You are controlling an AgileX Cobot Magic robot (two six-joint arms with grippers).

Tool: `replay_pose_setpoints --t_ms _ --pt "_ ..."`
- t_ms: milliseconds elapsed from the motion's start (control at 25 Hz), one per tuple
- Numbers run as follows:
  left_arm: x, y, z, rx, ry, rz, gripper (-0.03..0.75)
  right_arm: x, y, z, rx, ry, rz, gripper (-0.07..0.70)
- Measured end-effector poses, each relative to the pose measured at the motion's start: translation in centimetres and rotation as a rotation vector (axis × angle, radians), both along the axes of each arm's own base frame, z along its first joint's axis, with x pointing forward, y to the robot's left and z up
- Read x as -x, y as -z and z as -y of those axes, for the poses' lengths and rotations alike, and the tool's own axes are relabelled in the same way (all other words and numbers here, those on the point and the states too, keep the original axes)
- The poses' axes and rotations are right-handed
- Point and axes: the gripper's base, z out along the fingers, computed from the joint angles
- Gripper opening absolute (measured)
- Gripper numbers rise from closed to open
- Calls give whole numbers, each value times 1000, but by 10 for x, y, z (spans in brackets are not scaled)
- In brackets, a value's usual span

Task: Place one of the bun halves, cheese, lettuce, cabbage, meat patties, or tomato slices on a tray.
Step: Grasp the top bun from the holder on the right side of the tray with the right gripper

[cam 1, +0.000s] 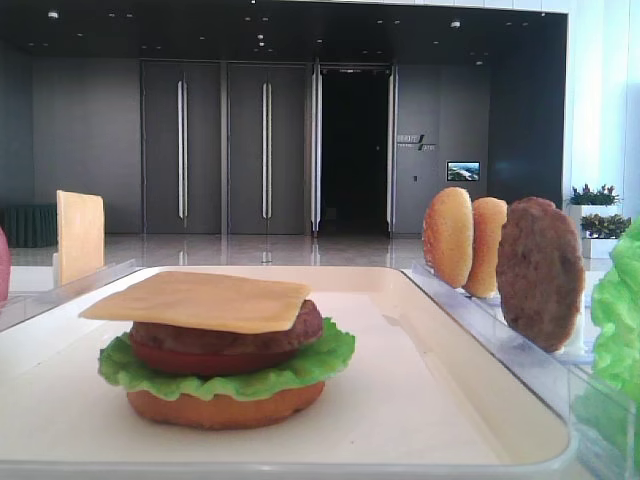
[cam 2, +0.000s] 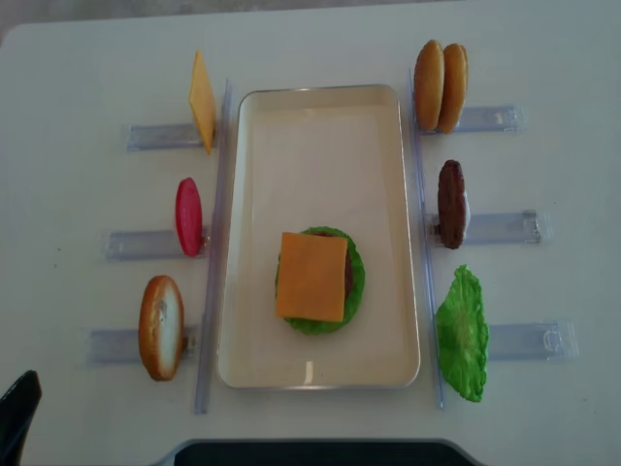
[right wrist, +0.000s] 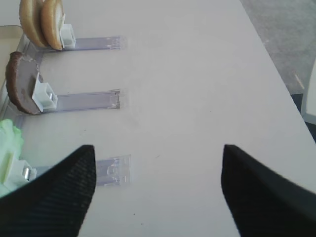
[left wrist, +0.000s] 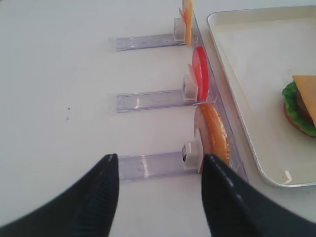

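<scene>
A big white table (cam 2: 87, 58) is filling the overhead view. Six clear plastic holders are lying flat on it, three at 9 o'clock and three at 3 o'clock. One clear holder (cam 2: 514, 228) is sitting at 3 o'clock, and another clear holder (cam 2: 146, 136) is sitting at 10 o'clock. In the low front view, tall dark doors (cam 1: 225, 145) are standing far back at 12 o'clock. Green potted plants (cam 1: 598, 210) are sitting at 3 o'clock.
</scene>
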Motion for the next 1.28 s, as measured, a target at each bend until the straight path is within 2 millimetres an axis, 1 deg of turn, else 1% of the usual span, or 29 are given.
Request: replay_pose_setpoints --t_ms 440,560,920,1280 --pt "0 0 0 0 0 0 355 0 0 0 1 1 0 531" --pt "0 0 0 0 0 0 326 0 0 0 1 1 0 531" --pt "0 0 0 0 0 0 202 0 0 0 2 1 0 531" --pt "0 0 0 0 0 0 146 0 0 0 2 1 0 531"
